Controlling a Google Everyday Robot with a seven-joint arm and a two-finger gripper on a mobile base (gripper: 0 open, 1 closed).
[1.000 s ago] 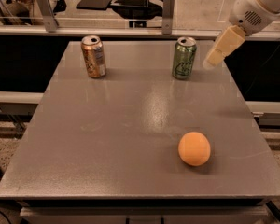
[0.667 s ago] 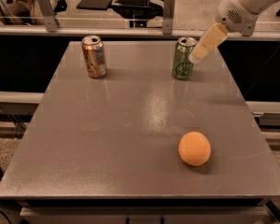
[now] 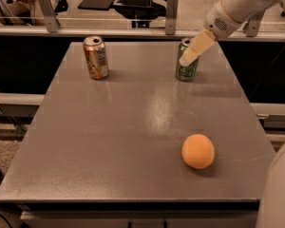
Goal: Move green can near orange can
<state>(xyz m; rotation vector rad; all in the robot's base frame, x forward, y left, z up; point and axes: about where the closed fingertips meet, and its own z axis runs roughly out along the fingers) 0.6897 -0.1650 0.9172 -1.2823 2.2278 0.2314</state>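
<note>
Gripper (image 3: 189,56) has swung left, now at green can (image 3: 185,71) on grey table (image 3: 109,141).

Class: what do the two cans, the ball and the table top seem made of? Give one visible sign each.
The green can and the orange can: thin metal, likely aluminium; silvery tops, glossy printed sides. The orange ball: matte, perhaps foam or rubber; no shine. The table: grey laminate or painted metal; soft sheen. The cream pincer, at the green can's top, looks like plastic.
</note>
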